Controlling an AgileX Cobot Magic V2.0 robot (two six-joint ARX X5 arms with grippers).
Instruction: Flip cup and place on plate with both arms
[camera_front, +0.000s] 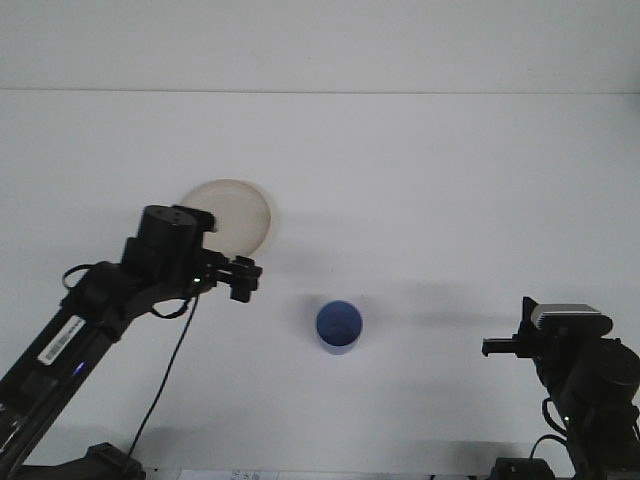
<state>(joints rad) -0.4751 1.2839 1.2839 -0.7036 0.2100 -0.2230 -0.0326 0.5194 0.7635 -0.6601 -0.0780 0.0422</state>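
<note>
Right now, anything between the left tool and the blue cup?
Nothing: in the front view only bare white table separates the left tool from the blue cup. The cream plate sits behind the tool, off that line.

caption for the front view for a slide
Left gripper reaching toward upright blue cup; cream plate behind; right gripper parked.
</note>
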